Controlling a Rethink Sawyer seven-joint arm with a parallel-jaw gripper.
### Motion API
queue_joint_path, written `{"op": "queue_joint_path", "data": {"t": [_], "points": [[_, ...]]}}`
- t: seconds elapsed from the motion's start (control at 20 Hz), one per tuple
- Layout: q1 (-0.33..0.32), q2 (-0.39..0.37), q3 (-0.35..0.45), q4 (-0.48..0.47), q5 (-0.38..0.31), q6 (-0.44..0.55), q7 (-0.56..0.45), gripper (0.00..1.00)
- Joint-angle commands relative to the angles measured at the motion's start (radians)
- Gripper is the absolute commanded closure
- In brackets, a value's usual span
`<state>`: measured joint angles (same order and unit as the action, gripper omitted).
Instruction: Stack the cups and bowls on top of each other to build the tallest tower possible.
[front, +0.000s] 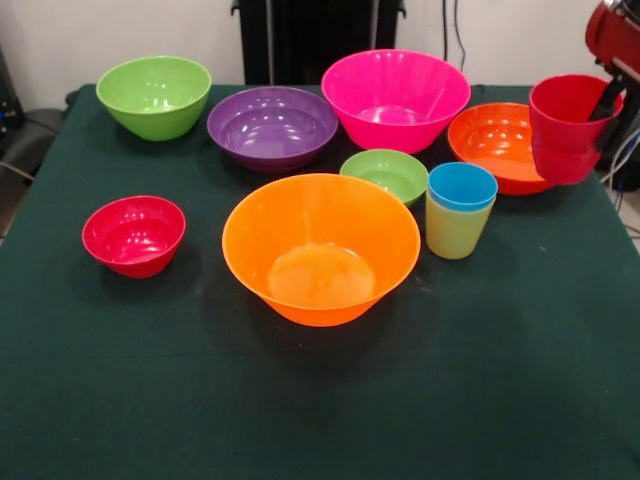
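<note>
- Counting the bowls gives seven: lime green bowl at 10 o'clock, purple bowl and pink bowl toward 12, red-orange bowl at 2, small green bowl near the centre, big orange bowl at the middle, small red bowl at 9.
- Three cups show: the blue cup sits nested in the yellow-green cup, upright at 3 o'clock just beside the big orange bowl; this pair is the tower so far.
- The red cup hangs at 2 o'clock, lifted over the right rim of the red-orange bowl and tilted slightly.
- The end effector is clamped on the red cup's rim, one dark finger apparently inside the wall; the outer side is hard to make out.
- All stand on a dark green cloth over the counter.
- The small green bowl sits between the purple bowl and the stacked cups, touching neither.
- Every piece is glossy plastic; the cups are taller than wide.
</note>
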<state>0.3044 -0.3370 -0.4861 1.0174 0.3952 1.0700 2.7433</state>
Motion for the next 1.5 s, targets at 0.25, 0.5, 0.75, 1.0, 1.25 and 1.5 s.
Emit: {"op": "queue_joint_path", "data": {"t": [0.25,0.5,0.75,1.0,1.25,1.5], "points": [[0.006,-0.083,0.092,0.137,-0.099,0.031,-0.073,1.00],[0.001,-0.098,0.100,0.182,-0.127,-0.035,-0.089,1.00],[-0.012,-0.115,0.118,0.226,-0.154,-0.108,-0.104,1.00],[-0.026,-0.131,0.134,0.261,-0.171,-0.157,-0.114,1.00],[-0.032,-0.146,0.145,0.285,-0.189,-0.188,-0.112,1.00],[-0.033,-0.150,0.153,0.300,-0.203,-0.217,-0.104,1.00]]}}
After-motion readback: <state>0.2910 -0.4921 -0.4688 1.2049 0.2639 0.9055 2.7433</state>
